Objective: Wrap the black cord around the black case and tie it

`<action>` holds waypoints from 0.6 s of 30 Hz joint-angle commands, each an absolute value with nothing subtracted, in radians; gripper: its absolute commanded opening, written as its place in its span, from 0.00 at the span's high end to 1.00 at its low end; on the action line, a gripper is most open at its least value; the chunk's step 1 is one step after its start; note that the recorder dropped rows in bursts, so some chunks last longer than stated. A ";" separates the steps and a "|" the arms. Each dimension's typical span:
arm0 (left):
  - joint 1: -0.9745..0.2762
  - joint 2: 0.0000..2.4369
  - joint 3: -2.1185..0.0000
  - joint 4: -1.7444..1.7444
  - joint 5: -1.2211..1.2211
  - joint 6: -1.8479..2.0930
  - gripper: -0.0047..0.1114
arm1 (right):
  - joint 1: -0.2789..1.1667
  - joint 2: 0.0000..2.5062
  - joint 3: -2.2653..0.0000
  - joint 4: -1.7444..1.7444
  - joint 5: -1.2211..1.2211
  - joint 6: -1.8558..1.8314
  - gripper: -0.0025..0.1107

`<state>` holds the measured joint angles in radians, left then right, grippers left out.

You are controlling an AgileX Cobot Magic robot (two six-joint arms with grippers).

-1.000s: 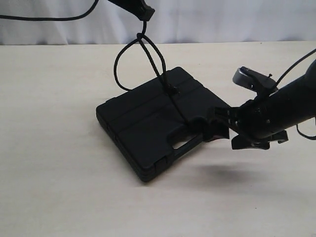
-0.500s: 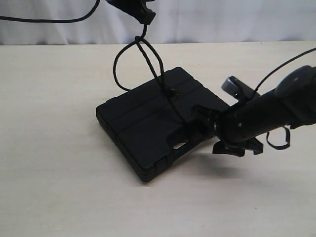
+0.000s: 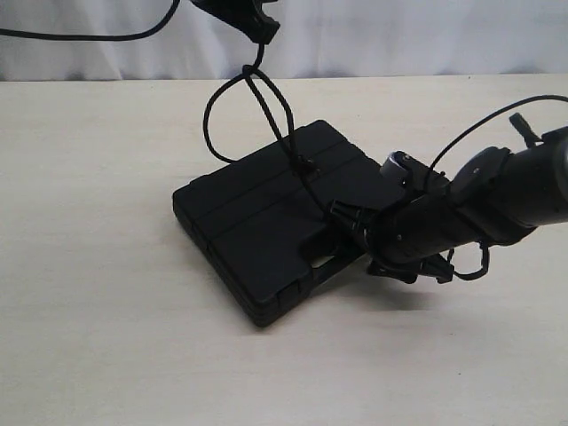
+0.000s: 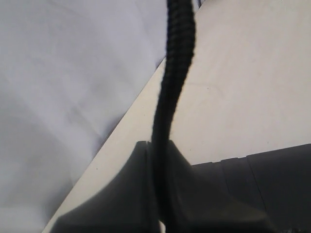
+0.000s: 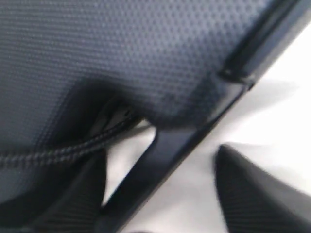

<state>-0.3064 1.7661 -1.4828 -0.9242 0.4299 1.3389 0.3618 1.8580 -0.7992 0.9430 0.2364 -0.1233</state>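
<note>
right gripper | had moved in to black case, jaws apart astride handle | black cord just ahead at slot | left gripper clamped cord overhead | likely about to take handle

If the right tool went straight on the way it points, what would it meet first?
Likely the handle of the case; the right tool is open right at it, beside the cord.
</note>
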 commanded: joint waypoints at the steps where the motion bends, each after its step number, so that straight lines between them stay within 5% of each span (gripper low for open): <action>1: -0.304 1.757 -1.491 -0.938 0.410 1.331 0.96 | 0.363 1.905 -0.791 0.934 0.245 -0.116 0.88; 2: -0.304 1.757 -1.491 -0.938 0.405 1.331 0.96 | 0.359 1.894 -0.791 0.934 0.257 -0.117 0.94; 11: -0.179 1.721 -1.491 -0.938 0.341 1.242 0.96 | 0.186 1.735 -0.791 0.802 0.388 -0.118 0.94; 18: -0.116 1.686 -1.491 -0.938 0.332 1.195 0.96 | 0.186 1.721 -0.791 0.646 0.388 -0.118 0.94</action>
<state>-0.1203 1.7169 -1.4828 -0.9242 0.3531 1.2100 0.1911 1.7412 -0.7892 0.7103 0.3846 -0.1021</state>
